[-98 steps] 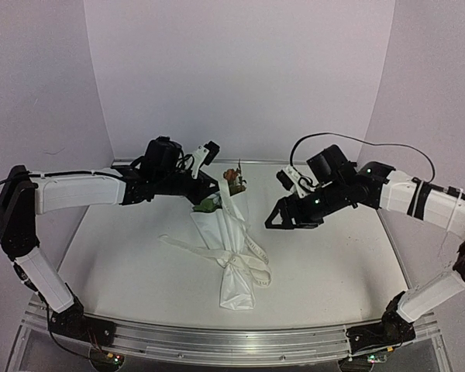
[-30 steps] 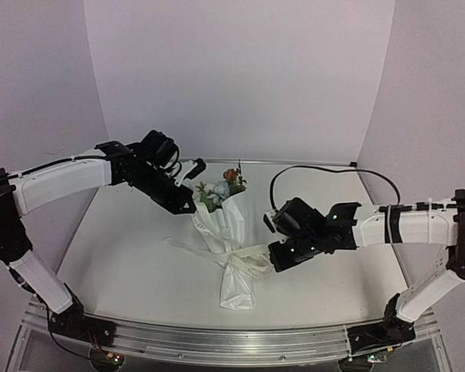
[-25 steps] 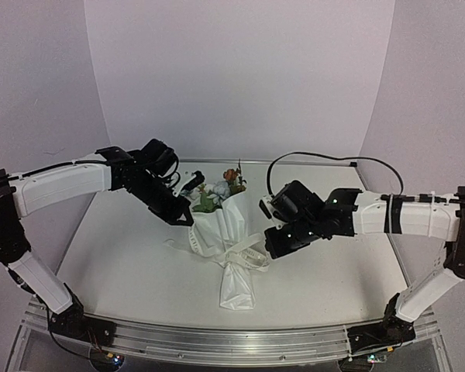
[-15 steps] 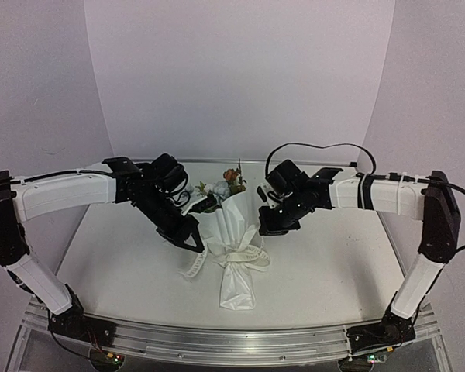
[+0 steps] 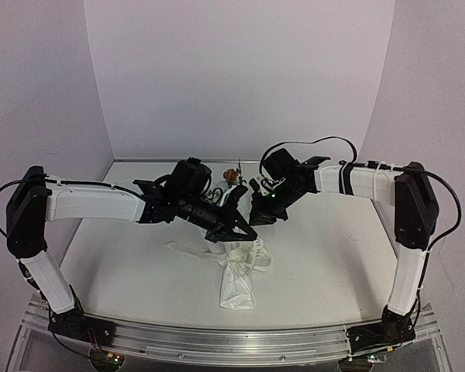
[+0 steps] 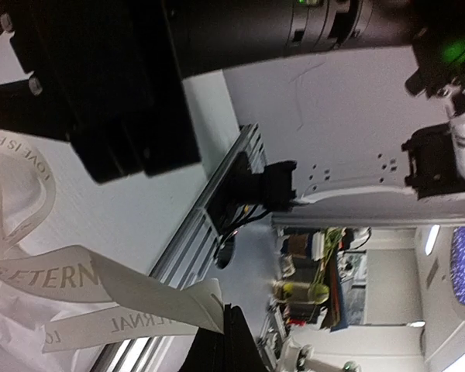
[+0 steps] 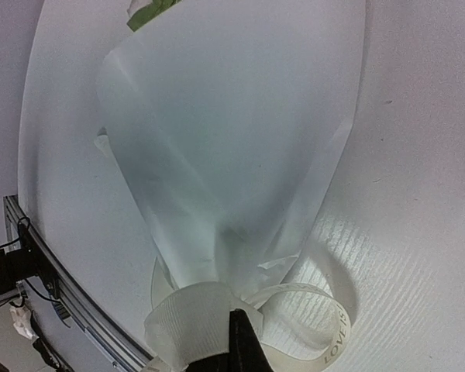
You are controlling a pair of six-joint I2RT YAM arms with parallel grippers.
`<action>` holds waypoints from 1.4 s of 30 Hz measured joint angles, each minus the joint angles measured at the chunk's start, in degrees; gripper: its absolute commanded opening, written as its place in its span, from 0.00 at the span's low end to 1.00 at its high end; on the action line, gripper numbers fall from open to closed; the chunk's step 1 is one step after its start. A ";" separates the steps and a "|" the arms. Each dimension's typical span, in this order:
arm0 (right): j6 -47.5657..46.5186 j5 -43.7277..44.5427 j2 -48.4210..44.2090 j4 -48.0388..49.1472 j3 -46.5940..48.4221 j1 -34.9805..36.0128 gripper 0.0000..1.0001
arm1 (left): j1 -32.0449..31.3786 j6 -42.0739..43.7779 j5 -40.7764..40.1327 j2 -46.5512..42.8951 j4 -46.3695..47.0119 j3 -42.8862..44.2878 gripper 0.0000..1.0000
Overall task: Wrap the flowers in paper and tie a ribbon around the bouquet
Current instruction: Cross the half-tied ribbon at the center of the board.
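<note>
The paper [image 5: 237,282] lies as a white cone on the table, its narrow end toward me, and fills the right wrist view [image 7: 232,139]. The flowers [image 5: 232,175] poke out at the far end, mostly hidden behind both arms. The lettered ribbon [image 5: 255,255] loops around the cone's neck [image 7: 329,329]. My left gripper [image 5: 246,232] reaches across the bouquet and is shut on one ribbon end [image 6: 155,298], pinched at its tips [image 6: 229,310]. My right gripper [image 5: 256,218] sits just behind it, shut on a folded ribbon strand [image 7: 198,318] at its tips [image 7: 239,316].
The white table [image 5: 116,263] is walled by pale panels at the back and sides. An aluminium rail [image 5: 217,341] runs along the near edge. The right arm's black cable [image 5: 310,144] arcs above its wrist. The two arms' wrists nearly touch over the bouquet.
Both shut grippers came together over the bouquet's neck. The left arm swung right across the cone with its ribbon end; the right gripper moved back and a little left from beside the bouquet.
</note>
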 measured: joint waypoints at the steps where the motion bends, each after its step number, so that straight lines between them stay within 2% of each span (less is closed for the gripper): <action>1: 0.21 -0.65 0.40 0.02 0.32 -0.17 0.00 | -0.08 -4.22 -0.72 0.41 5.01 -1.14 0.00; 4: 0.90 -2.27 1.17 -0.19 1.43 -0.43 0.00 | -0.12 -12.07 -3.54 0.80 14.61 -2.94 0.00; 7: 1.31 -3.29 1.44 -0.16 2.19 -0.48 0.00 | -0.31 -15.62 -6.42 0.82 19.74 -3.58 0.00; 14: 1.52 -4.93 1.63 -0.25 3.39 -0.74 0.00 | -4.37 -15.77 -12.87 3.02 20.15 -6.21 0.01; 16: 1.51 -4.73 1.65 -1.03 3.45 -0.94 0.00 | -5.65 -14.99 -14.69 4.78 20.10 -6.24 0.06; 19: 1.52 -4.97 1.72 -1.48 3.41 -1.76 0.00 | -6.48 -13.97 -15.31 5.93 18.88 -6.30 0.23; 27: 1.50 -5.79 0.62 -0.72 0.76 -1.36 0.00 | -7.01 -6.04 -15.82 4.89 10.65 -6.38 0.47; 31: 1.25 -5.75 -1.86 -0.95 -1.56 -0.83 0.00 | -6.99 -1.80 -15.84 0.01 9.45 -8.84 0.56; 34: 0.81 -5.68 -3.57 -0.94 -1.97 -0.43 0.00 | -7.00 1.38 -16.20 -6.03 9.48 -11.41 0.58; 38: 0.29 -5.19 -5.19 -0.79 -2.14 0.57 0.00 | -5.89 6.60 -17.64 -13.57 8.55 -12.75 0.52; 42: -0.73 -3.97 -6.38 -0.80 -2.40 2.37 0.00 | 0.80 10.87 -16.77 -16.67 8.54 -14.34 0.49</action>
